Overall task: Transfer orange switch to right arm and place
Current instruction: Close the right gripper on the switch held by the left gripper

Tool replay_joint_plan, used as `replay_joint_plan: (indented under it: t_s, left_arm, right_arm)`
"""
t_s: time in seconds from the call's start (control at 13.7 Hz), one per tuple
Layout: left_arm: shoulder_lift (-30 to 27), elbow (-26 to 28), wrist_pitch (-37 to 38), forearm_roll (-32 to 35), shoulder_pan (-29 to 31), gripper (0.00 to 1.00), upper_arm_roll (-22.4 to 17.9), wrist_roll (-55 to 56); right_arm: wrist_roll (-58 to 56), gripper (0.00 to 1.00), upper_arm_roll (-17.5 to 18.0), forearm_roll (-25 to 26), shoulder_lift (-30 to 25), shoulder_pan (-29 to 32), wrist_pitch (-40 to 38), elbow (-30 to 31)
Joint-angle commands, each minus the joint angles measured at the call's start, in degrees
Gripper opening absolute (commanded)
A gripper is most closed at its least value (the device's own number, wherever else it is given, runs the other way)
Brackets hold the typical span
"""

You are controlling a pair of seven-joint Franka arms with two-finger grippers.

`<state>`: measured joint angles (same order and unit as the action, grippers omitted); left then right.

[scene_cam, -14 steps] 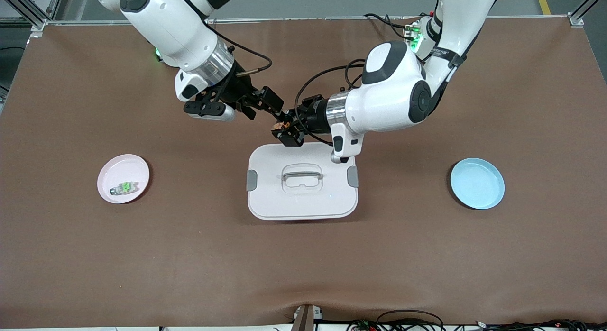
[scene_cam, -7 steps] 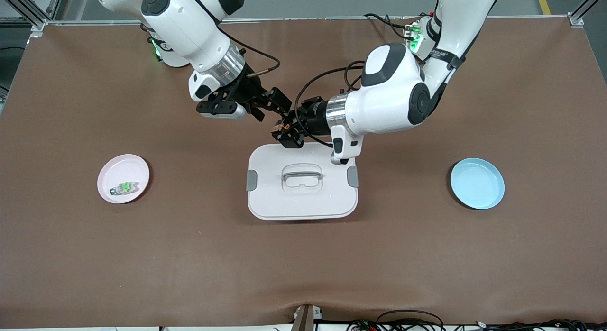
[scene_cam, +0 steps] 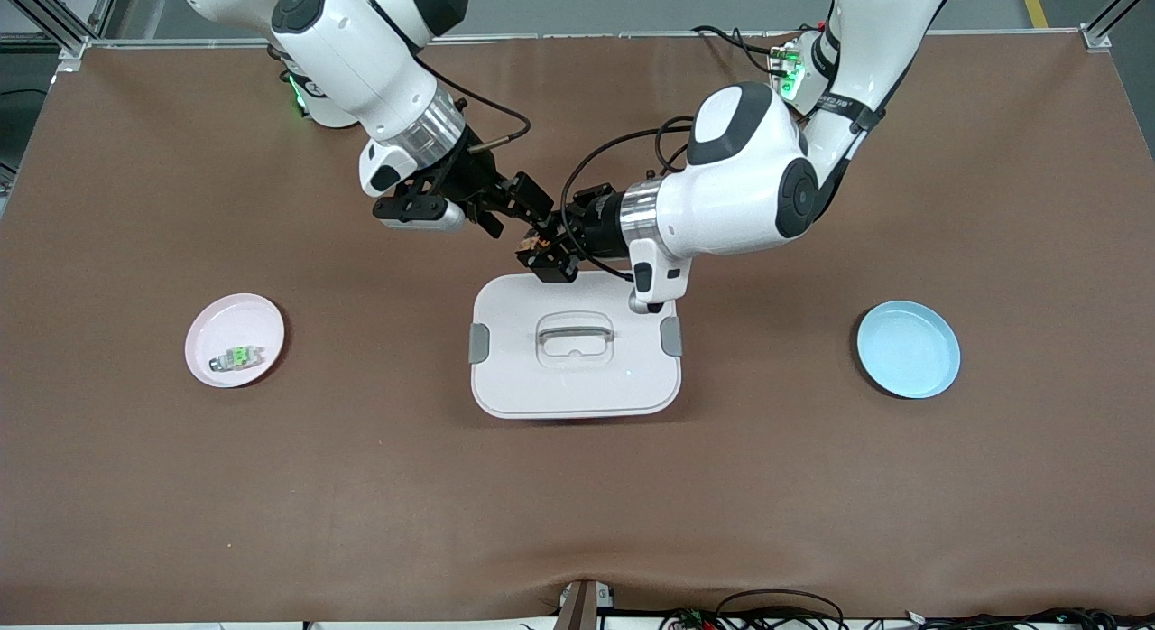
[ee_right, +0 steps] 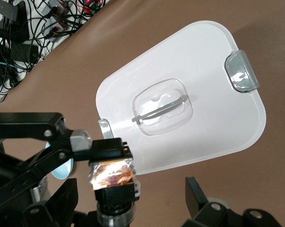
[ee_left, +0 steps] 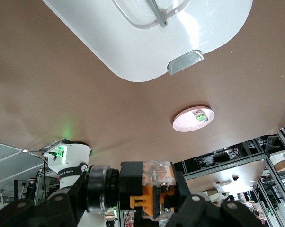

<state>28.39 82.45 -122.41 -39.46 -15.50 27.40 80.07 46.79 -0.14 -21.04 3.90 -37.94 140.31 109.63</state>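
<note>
Brown tabletop (scene_cam: 812,486), cabling along its lower edge. Centre of frame: white lidded box (scene_cam: 575,377). Lower left: pink plate (scene_cam: 257,323) carrying a green-centred part (scene_cam: 235,357). Lower right: blue plate (scene_cam: 908,349), bare. Just above the box's upper edge, left tool (scene_cam: 544,252) clenched on the orange switch (scene_cam: 531,244), aloft. Right tool (scene_cam: 519,217) released, its jaws spread beside the switch. Handover advice: right tool should close squarely on the switch's exposed end before the left lets go.

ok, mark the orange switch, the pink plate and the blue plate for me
orange switch (scene_cam: 534,243), front view, its orange body.
pink plate (scene_cam: 222,319), front view, bare inner surface.
blue plate (scene_cam: 908,349), front view, centre of the dish.
</note>
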Motion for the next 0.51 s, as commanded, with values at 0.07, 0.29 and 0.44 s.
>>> replay_joint_plan:
  t_s: [0.07, 0.29, 0.44]
  left_arm:
    - [0.62, -1.42, -0.55, -0.88, -0.50, 0.08, 0.02, 0.97]
    - [0.62, -1.42, -0.55, -0.80, -0.50, 0.08, -0.24, 0.97]
    - [0.62, -1.42, -0.55, -0.80, -0.50, 0.08, -0.33, 0.97]
  right_arm:
    - [2.24, 1.00, -0.39, -0.85, -0.12, -0.82, 3.03, 2.34]
    - [4.09, 1.00, -0.39, -1.02, 0.67, -0.90, 4.44, 2.08]
    - [5.07, 1.00, -0.39, -1.11, 1.28, -1.86, 5.75, 1.99]
